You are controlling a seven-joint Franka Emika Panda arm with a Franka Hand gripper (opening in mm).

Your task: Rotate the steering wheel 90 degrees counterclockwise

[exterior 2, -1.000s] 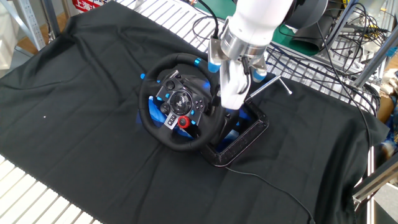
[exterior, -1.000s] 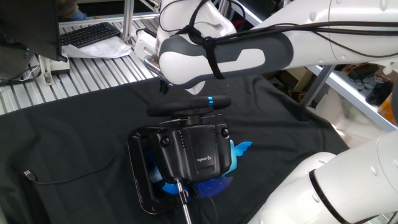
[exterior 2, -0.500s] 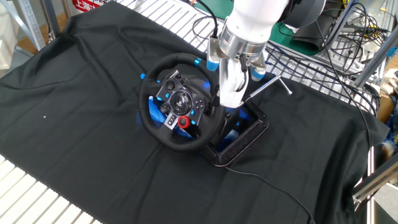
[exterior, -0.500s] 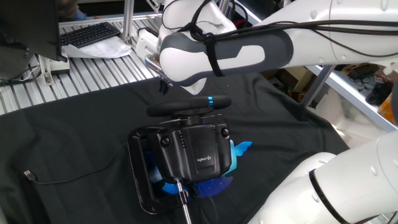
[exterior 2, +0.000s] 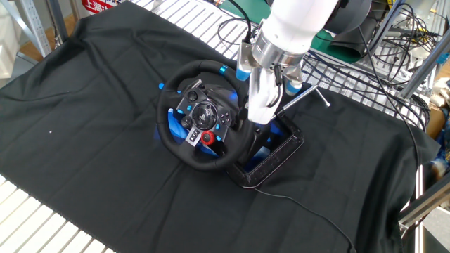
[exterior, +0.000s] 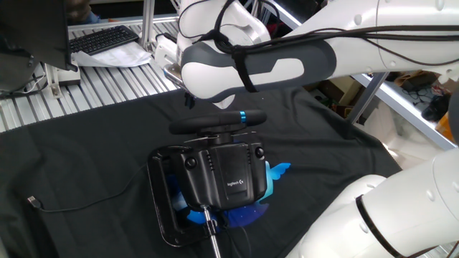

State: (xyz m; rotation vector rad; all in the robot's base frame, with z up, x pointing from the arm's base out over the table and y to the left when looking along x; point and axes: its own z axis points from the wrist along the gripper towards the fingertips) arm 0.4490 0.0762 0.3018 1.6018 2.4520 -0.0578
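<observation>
- Wheel mid-worktop on black cloth, mounted on housing; face tilted up toward the other fixed view, hub with buttons and red dial visible there.
- In one fixed view wheel seen edge-on, a dark bar running left-right just above housing; blue band right of bar's middle.
- In the other view blue band at rim's upper right, just left of gripper.
- Gripper pointing down at rim's right side, white fingers alongside the rim; opening cannot tell, contact with rim cannot tell.
- Arm coming in from upper right, wrist roughly vertical over the wheel's far-right edge; in one fixed view big white-grey link lying horizontal above wheel, hiding the gripper.
- Black frame under and behind wheel base, near gripper; blue parts showing beneath housing.
- Thin cable trailing left from frame across cloth.
- Metal rod lying behind gripper.
- Keyboard on slatted bench top-left, well apart.
- Second white robot part bottom right of one fixed view.
</observation>
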